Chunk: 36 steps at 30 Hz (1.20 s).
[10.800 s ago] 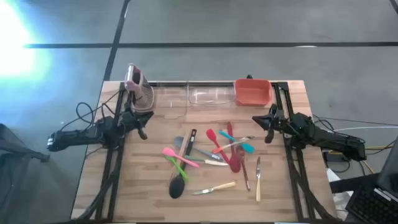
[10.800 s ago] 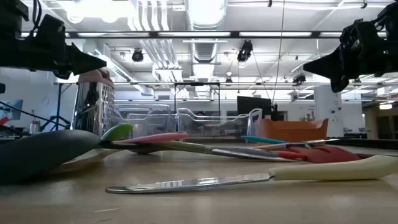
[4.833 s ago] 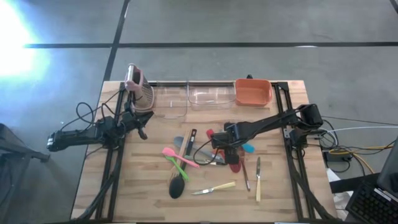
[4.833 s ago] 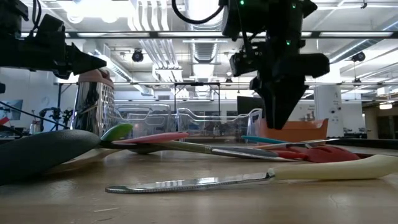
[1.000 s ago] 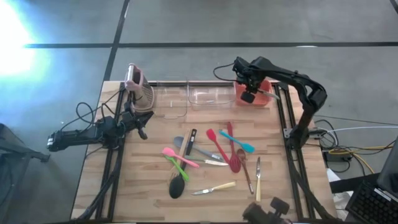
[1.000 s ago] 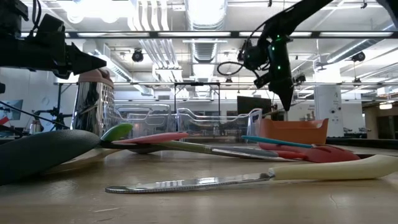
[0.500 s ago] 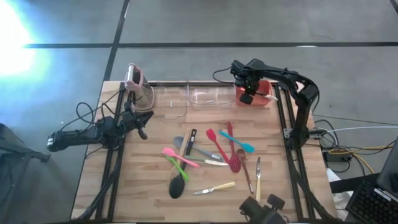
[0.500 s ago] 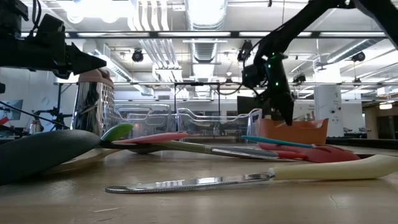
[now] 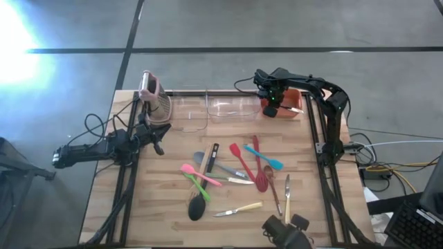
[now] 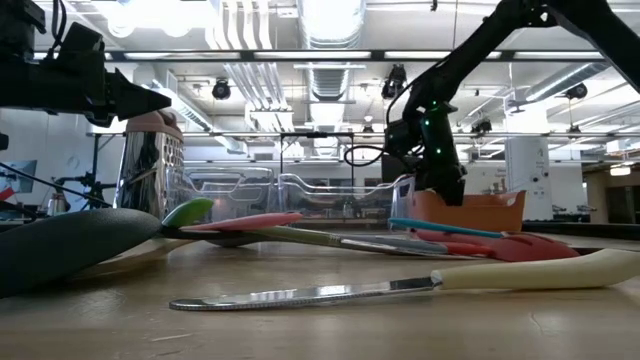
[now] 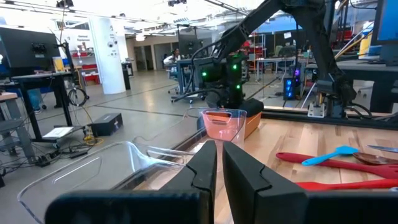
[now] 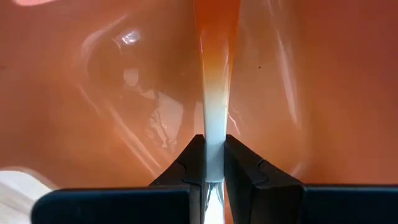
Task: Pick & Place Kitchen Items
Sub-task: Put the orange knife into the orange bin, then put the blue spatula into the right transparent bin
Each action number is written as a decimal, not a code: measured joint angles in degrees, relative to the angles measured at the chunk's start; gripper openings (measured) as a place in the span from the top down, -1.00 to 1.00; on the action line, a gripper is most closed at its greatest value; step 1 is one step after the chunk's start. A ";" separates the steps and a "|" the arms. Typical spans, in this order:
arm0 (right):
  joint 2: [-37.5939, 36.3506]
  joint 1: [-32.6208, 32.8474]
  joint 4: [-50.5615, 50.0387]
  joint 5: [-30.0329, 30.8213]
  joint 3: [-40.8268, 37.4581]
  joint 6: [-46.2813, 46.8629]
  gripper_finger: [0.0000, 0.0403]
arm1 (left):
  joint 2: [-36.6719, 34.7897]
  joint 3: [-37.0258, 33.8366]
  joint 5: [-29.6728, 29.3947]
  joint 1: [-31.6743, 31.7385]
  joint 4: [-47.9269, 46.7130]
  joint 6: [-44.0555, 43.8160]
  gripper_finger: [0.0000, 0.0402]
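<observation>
The right gripper [image 9: 273, 109] sits low in the red-orange bin [image 9: 291, 104], fingers clamped on a pale-handled knife [image 12: 213, 118] pointing ahead of it into the bin. The other utensils [image 9: 235, 174] lie well behind it on the table. The left gripper [image 9: 160, 148] waits closed, empty.

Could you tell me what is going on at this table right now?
The right gripper is down at the red-orange bin at the far edge of the table, shut on a slim pale utensil that it is holding in the bin. The left gripper waits shut at the left side of the table, holding nothing. The rest of the utensils lie scattered mid-table, not yet sorted, and the clear bins beside the red-orange one look empty.
</observation>
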 joint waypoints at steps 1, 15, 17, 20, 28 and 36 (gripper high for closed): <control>-0.04 0.02 0.02 0.02 0.00 0.00 0.87 | -0.01 0.00 0.01 0.01 0.00 0.01 0.85; -0.75 0.09 0.08 0.42 -0.17 0.79 0.37 | -0.01 0.00 -0.01 0.02 0.00 -0.01 0.85; -1.26 0.11 -0.51 0.42 -0.20 0.79 0.32 | 0.00 0.00 0.00 0.02 0.00 0.00 0.85; -3.06 0.13 -1.37 0.42 -0.20 0.81 0.27 | -0.01 0.00 0.01 0.00 0.00 -0.01 0.85; -12.52 0.64 -3.46 -2.63 -0.20 3.56 0.29 | -0.01 0.00 0.01 0.01 0.00 0.00 0.85; -23.01 7.00 -7.10 -4.22 -0.20 8.30 0.39 | 0.00 0.00 0.01 0.01 0.00 0.00 0.85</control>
